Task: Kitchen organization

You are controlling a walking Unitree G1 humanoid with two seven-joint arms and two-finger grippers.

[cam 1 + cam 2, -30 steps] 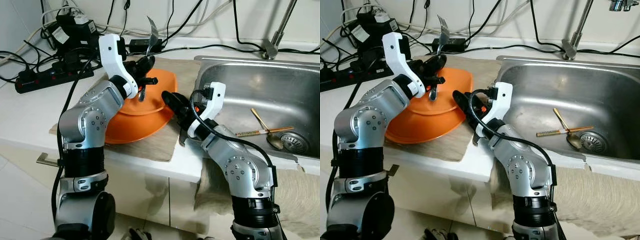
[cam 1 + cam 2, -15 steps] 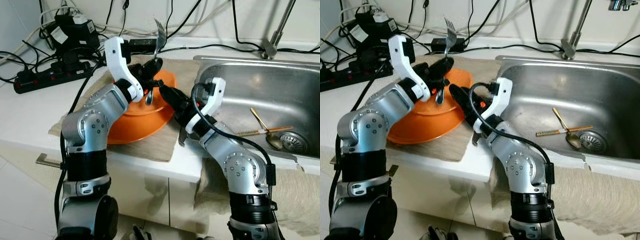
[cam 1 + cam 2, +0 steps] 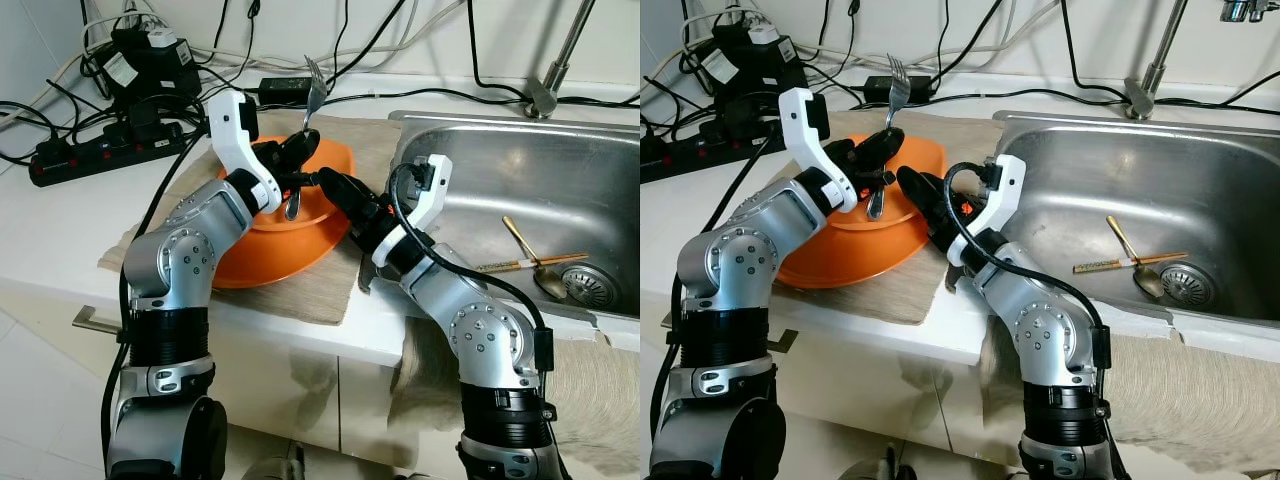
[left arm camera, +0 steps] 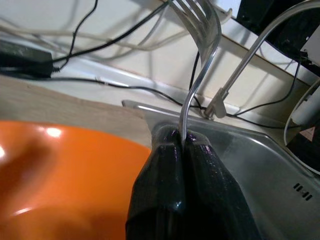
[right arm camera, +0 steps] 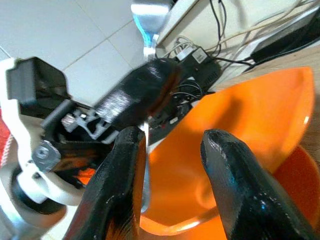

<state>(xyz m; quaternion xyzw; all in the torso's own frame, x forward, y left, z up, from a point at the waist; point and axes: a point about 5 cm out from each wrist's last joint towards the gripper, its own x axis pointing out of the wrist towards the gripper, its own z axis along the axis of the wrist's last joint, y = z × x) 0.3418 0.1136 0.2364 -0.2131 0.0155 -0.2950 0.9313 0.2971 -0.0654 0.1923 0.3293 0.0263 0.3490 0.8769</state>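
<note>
Fork: pinched upright in left gripper fingers above orange bowls on worktop. Right gripper: fingers spread beside fork handle (likely a handover). Sink holds spoon and chopsticks; sorting barely begun.

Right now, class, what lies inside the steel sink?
Inside the sink lie a gold spoon and a chopstick, crossed near the drain. The right arm covers the basin's near-left corner.
</note>
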